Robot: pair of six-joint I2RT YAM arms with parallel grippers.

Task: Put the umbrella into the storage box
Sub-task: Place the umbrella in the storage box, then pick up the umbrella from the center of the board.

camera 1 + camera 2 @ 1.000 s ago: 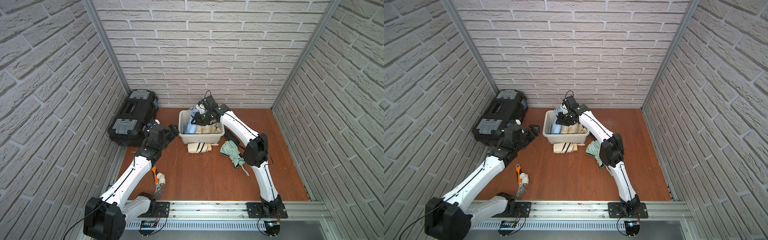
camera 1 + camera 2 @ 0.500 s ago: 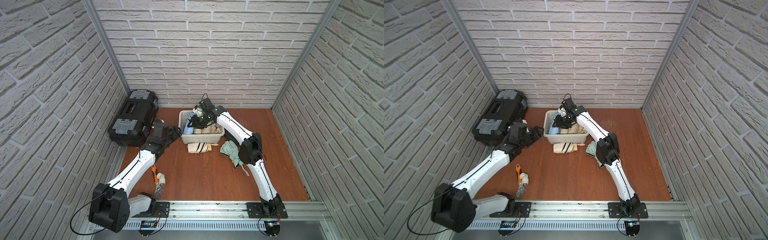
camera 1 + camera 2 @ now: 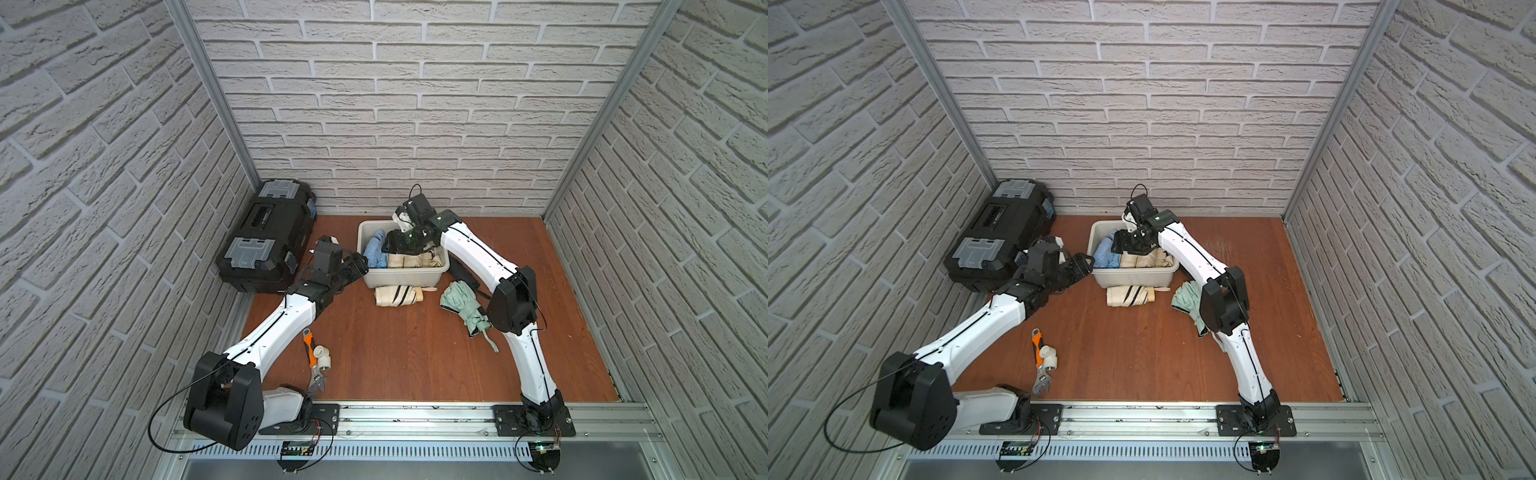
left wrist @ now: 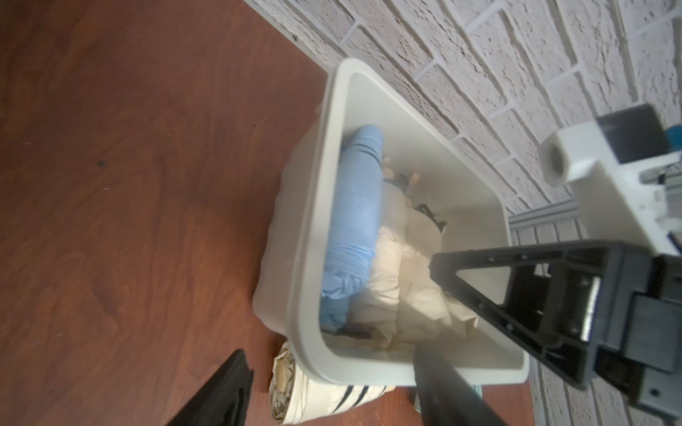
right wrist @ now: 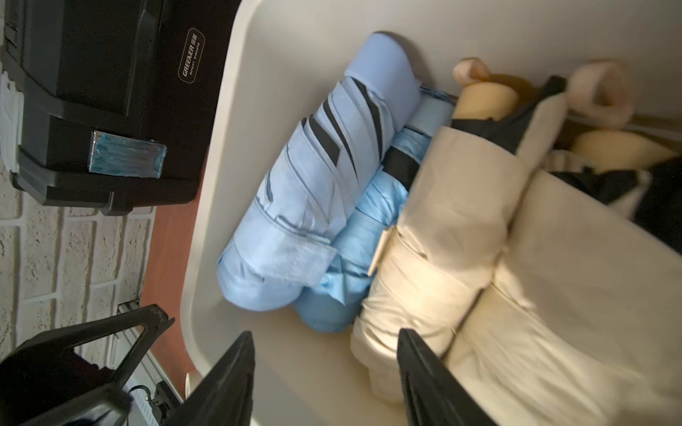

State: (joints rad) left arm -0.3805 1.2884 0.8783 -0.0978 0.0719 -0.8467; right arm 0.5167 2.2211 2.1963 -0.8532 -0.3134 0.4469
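A: Where is the right tool [image 5: 325, 335]?
B: Over the left end of the storage box [image 3: 405, 277]. Its jaws stand spread, with nothing between them.
A: What lies in the box?
B: 2 blue umbrellas [image 5: 313, 191] lie side by side against its left wall. Cream umbrellas [image 5: 443, 228] are packed in touching them on the right.
A: Any outside?
B: 3. A striped cream umbrella [image 3: 397, 296] lies on the bench [image 3: 395, 365] just in front of the box, along its front wall. A green umbrella [image 3: 461, 305] lies to the right of that, beside the right arm's elbow, and a black one lies by the box's right side.
A: And the left tool [image 3: 360, 266]?
B: Its jaws are spread too and hold nothing. It is outside the box at the near-left corner, and I cannot tell whether it touches the wall.
A: Anything else?
B: A black toolbox [image 3: 266, 237] stands by the left wall. An orange-handled wrench [image 3: 309, 349] lies near the left arm, with a white pipe fitting [image 3: 323, 359] just beside it.
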